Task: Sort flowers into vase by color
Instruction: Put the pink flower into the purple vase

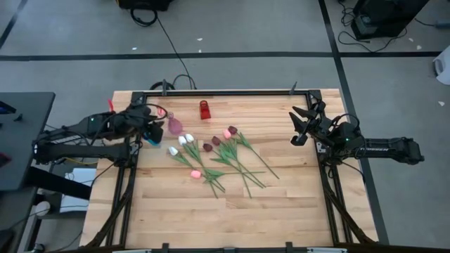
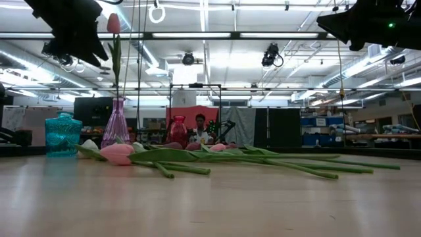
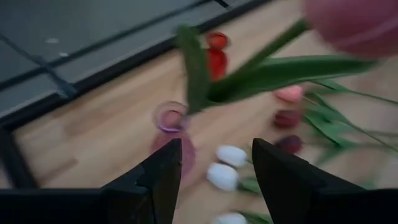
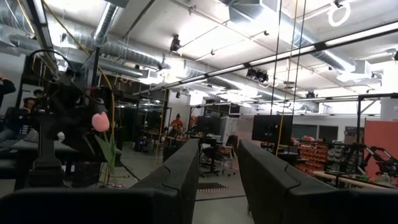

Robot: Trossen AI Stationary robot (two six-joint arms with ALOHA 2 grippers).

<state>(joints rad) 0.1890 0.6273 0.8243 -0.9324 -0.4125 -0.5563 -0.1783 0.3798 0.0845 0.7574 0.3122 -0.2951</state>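
The wooden table (image 1: 211, 211) fills the lower centre of the high view, edged by a black frame (image 1: 232, 92). On its upper half stand a pink vase (image 1: 175, 126), a red vase (image 1: 204, 109) and a blue vase (image 1: 153, 138). Loose flowers (image 1: 218, 158) lie scattered near centre, stems overlapping.

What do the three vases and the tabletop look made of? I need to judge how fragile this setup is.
The pink vase, teal vase and red vase look like tinted glass or clear plastic: light passes through them, and the teal one is faceted. The table looks like pale wood planks with a smooth finish, grain lines showing.
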